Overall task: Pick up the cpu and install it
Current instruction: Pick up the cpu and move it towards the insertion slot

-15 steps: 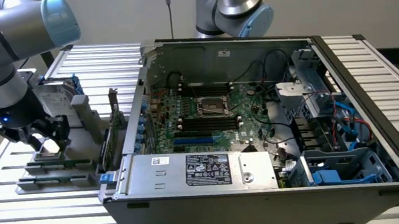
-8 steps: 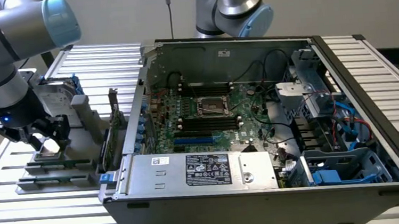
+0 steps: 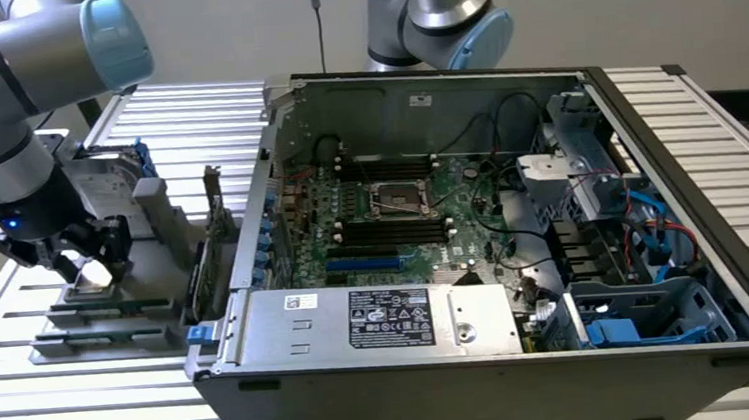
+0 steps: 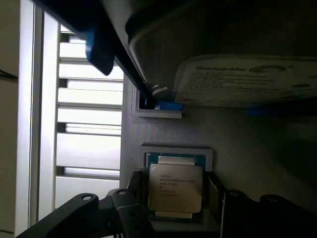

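Pincer: we see the pincer (image 3: 78, 255) down low over a grey holder block (image 3: 150, 250) at the exterior view's left, its jaws spread wide and gripping nothing.
Fingers: in the wrist view the dark fingers (image 4: 130, 210) stand one on each side of the cpu; we cannot tell whether they touch its edges.
Cpu: the cpu (image 4: 176, 187) lies flat in a square recess of the holder block, metal plate with printed lettering facing up, right between the jaws.
Hard drive: a silver hard drive (image 4: 247, 79) with a white label sits in the same holder, just beyond the cpu, with a blue bracket piece (image 4: 167, 105) at its corner.
Computer case: an open computer case (image 3: 705, 334) lies on its side to the right of the holder, well apart from the pincer.
Socket: on the motherboard (image 3: 464, 233) inside the case we see a square socket (image 3: 398, 198) in a metal frame.
Power supply: a grey power supply (image 3: 383, 320) fills the near edge of the case.
Bench: a slatted metal bench (image 3: 83, 418) carries both holder and case.
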